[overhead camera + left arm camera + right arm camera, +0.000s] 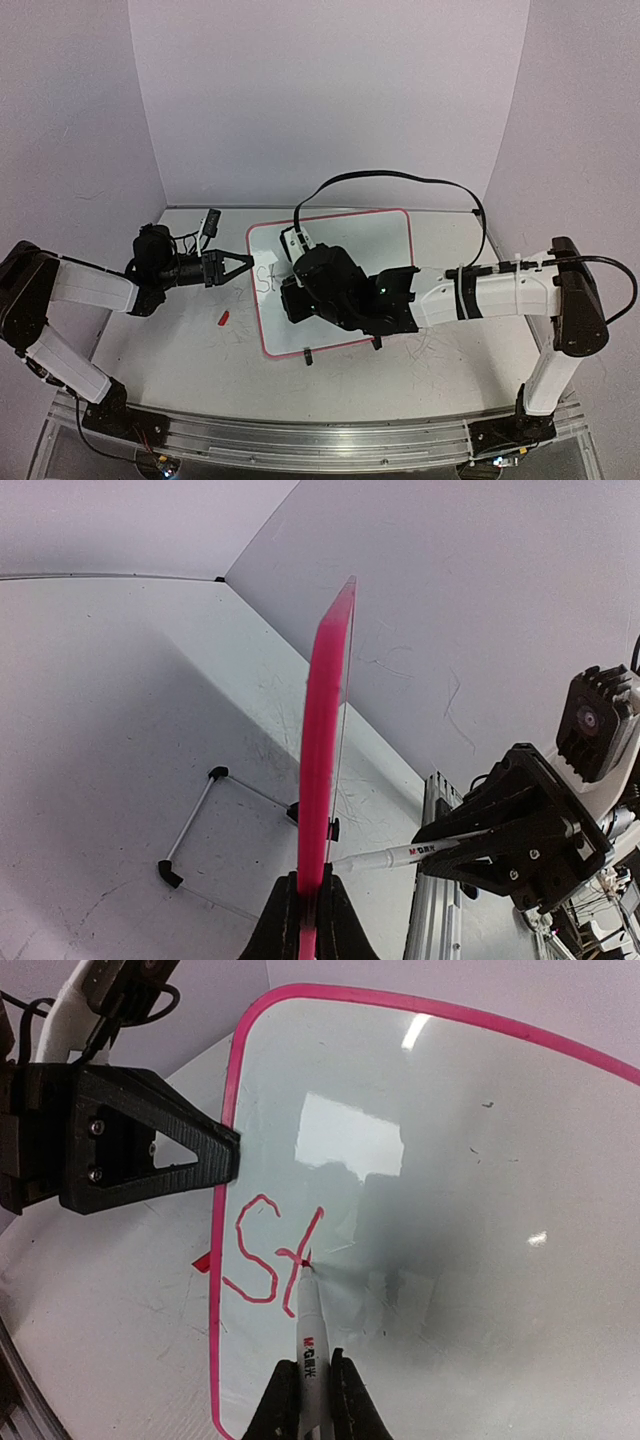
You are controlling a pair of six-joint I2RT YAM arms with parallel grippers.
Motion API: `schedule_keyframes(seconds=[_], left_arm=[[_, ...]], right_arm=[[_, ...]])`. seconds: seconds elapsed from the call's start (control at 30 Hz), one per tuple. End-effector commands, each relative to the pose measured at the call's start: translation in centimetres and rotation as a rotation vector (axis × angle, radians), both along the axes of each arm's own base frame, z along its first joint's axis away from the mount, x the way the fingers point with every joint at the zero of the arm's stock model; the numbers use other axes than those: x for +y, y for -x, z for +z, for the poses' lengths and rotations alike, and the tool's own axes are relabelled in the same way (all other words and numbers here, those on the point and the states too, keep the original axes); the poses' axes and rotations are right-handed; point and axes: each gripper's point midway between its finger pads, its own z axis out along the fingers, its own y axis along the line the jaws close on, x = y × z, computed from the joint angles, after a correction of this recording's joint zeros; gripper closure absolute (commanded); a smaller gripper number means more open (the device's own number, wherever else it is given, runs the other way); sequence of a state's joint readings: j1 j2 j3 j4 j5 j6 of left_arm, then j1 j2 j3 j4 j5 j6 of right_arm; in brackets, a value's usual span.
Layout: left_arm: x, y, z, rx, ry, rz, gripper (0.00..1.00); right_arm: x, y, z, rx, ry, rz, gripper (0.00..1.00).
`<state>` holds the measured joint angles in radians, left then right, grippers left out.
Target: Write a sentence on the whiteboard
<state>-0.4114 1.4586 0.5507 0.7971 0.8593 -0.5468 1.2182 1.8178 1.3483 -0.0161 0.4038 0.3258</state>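
Clamping the left rim of the whiteboard tight in the left gripper, pinching a white marker firmly in the outstretched right gripper, tip seemingly touching the red "St" of the sentence.

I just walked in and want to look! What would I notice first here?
The red letters "St" near the left edge of the whiteboard, with the marker tip touching them, held by the right gripper. The left gripper pinches the board's pink left rim.
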Motion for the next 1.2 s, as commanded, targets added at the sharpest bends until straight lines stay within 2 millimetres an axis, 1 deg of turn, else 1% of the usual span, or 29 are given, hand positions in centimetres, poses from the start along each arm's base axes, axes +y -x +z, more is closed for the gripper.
schedule_keyframes(seconds=[0.0, 0.1, 0.13, 0.17, 0.33, 0.57, 0.63, 1.03, 1.17], left_arm=[[-0.7, 0.7, 2.7, -0.078, 0.040, -0.055, 1.00], [-0.7, 0.6, 2.7, -0.076, 0.039, -0.054, 1.00], [-0.7, 0.6, 2.7, -0.076, 0.039, -0.053, 1.00], [-0.7, 0.6, 2.7, -0.077, 0.040, -0.053, 1.00], [-0.7, 0.6, 2.7, -0.075, 0.039, -0.055, 1.00], [-0.7, 0.7, 2.8, -0.079, 0.041, -0.056, 1.00], [-0.8, 0.7, 2.8, -0.079, 0.041, -0.058, 1.00], [-0.7, 0.7, 2.8, -0.080, 0.040, -0.057, 1.00], [-0.7, 0.7, 2.8, -0.080, 0.040, -0.056, 1.00]], right_arm=[[-1.9, -1.1, 2.0, -0.028, -0.007, -0.073, 1.00], [-1.9, -0.4, 2.8, -0.031, -0.039, -0.032, 1.00], [-1.8, -0.1, 3.3, -0.034, -0.067, -0.015, 1.00], [-1.7, 0.0, 3.4, -0.036, -0.080, -0.007, 1.00], [-1.2, -0.4, 2.5, -0.023, -0.073, -0.001, 1.00], [-0.1, -0.3, 3.3, -0.036, -0.090, 0.043, 1.00], [0.1, -0.2, 3.2, -0.035, -0.089, 0.050, 1.00], [-0.1, -0.9, 2.6, -0.043, -0.071, 0.008, 1.00], [-0.4, -1.0, 2.2, -0.037, -0.061, -0.010, 1.00]])
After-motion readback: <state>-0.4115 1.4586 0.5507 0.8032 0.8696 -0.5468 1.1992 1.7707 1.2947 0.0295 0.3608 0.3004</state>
